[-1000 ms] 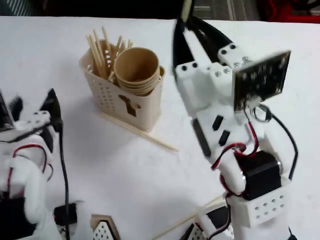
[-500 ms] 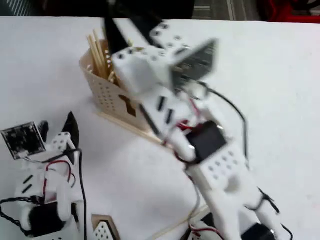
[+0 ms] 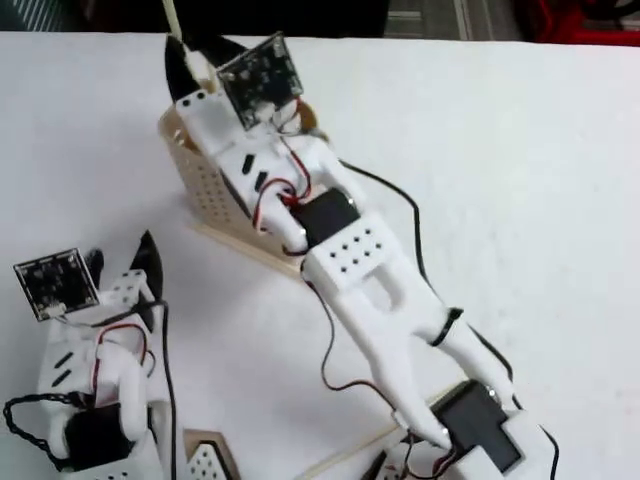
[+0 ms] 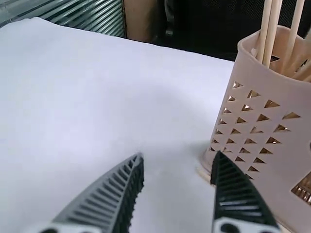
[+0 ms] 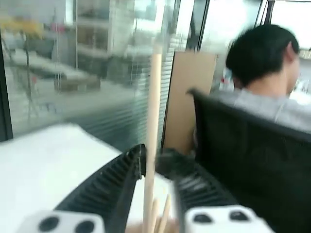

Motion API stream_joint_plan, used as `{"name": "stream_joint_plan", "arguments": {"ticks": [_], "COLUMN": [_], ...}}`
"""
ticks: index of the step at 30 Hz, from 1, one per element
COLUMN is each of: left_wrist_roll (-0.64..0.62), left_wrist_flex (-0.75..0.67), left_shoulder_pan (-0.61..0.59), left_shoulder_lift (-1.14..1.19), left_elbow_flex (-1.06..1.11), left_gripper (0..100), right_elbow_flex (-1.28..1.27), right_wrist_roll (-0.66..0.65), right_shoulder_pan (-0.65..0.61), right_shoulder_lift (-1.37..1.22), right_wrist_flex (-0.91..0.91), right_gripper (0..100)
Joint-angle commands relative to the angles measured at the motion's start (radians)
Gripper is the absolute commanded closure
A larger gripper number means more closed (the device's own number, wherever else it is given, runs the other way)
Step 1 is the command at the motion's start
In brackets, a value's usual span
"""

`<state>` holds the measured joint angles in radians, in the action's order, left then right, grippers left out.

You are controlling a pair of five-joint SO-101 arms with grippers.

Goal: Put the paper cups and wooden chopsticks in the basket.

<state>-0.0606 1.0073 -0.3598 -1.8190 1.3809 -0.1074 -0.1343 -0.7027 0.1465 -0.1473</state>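
Swung across from the right, our right tool (image 3: 183, 50) clamps a chopstick (image 5: 153, 111) above the basket (image 3: 205, 185). Our left tool (image 4: 177, 162) gapes empty. A stray chopstick (image 3: 243, 243) awaits on the surface (image 3: 520, 150).

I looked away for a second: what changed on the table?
The right gripper, shut on a chopstick, swung left across the table to above the basket. The open left gripper shifted slightly rightward. The basket and the loose chopstick beside it stayed put.
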Motion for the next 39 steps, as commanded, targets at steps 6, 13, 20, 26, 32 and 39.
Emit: {"name": "stream_joint_plan", "arguments": {"ticks": [6,13,20,26,32,39], "left_wrist_roll": [-0.009,-0.008,-0.008,-0.008,-0.008,-0.008], "left_wrist_flex": [-0.031,-0.046,-0.052,-0.052,-0.052,-0.052], "left_shoulder_pan": [-0.005,-0.005,-0.005,-0.005,-0.005,-0.005], "left_shoulder_lift": [-0.005,-0.005,-0.005,-0.005,-0.005,-0.005], "left_elbow_flex": [0.011,0.023,0.032,0.032,0.032,0.032], "left_gripper": [77,77,77,77,77,77], "right_elbow_flex": [0.008,0.008,0.006,-0.051,-0.293,-0.517], "right_wrist_roll": [0.000,-0.114,-0.310,-0.405,-0.470,-0.554], "right_shoulder_pan": [-0.004,-0.007,-0.007,-0.007,-0.007,-0.001], "right_shoulder_lift": [0.203,0.381,0.446,0.464,0.473,0.357], "right_wrist_flex": [-0.329,-0.837,-1.168,-1.349,-1.334,-1.119], "right_gripper": [87.2,89.0,89.2,89.3,88.9,88.4]}}
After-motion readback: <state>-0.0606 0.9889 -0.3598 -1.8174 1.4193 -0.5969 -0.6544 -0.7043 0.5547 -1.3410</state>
